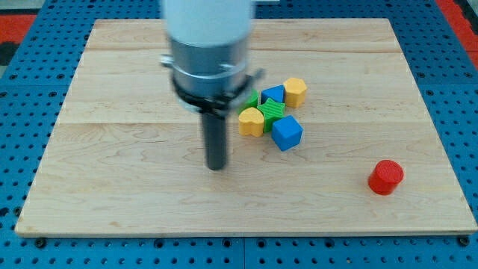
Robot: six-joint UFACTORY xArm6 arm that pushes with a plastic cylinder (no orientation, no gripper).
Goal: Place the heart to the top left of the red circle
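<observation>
The yellow heart [252, 120] lies near the board's middle, in a tight cluster of blocks. The red circle [385, 177] stands alone toward the view's bottom right. My tip [216, 166] rests on the board to the left of and a little below the heart, a short gap apart from it. The heart touches a green block [273, 110] on its right.
The cluster also holds a blue cube [287, 133] below right of the heart, a blue block [273, 94], a yellow hexagon-like block [296, 91] and a small green piece [253, 99]. The wooden board [112, 187] sits on a blue pegboard. The arm's body hides part of the board's top.
</observation>
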